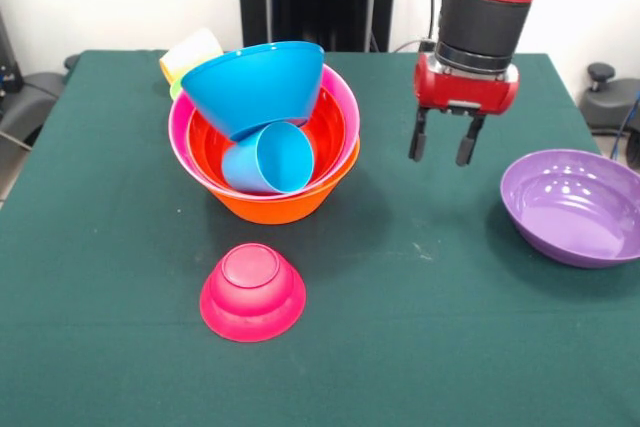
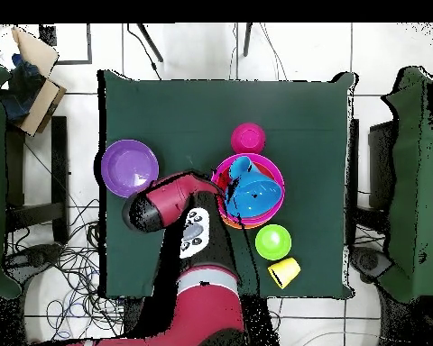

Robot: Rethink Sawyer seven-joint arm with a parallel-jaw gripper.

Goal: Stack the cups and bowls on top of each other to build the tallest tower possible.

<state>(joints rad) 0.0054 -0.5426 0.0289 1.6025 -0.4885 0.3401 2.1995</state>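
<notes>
Nearest to you in the front view, a small glossy magenta plastic bowl [image 1: 252, 292] sits upside down on the green tablecloth [image 1: 100, 247], a little in front of the tower and apart from it.

Behind it stands the tower [image 1: 265, 137]. Its base is a large orange plastic bowl [image 1: 275, 207], with a large pink bowl [image 1: 340, 97] nested inside it and a red-orange medium bowl [image 1: 325, 127] nested inside that. In the red-orange bowl you can see a light blue tapering plastic tumbler [image 1: 270, 159] lying on its side, its open mouth turned toward you. A medium blue bowl [image 1: 255, 85] rests tilted above the tumbler, leaning on the stack's left rim with its base pointing down and slightly to the right.

To your right, at about the same depth as the tower, a medium purple plastic bowl [image 1: 572, 205] sits upright near the table's right edge, well apart from everything else.

Between the tower and the purple bowl, the red and black gripper [image 1: 446, 137] hangs above the cloth with its two dark fingers [image 1: 417, 137] parted and nothing between them.

Farther back, behind the tower's left side, a yellow-orange plastic tumbler [image 1: 190, 51] lies on its side. A sliver of a small green bowl [image 1: 176, 90] peeks out just beside it; the overhead view shows that green bowl [image 2: 273, 241] upright next to the tumbler [image 2: 284, 270].
</notes>
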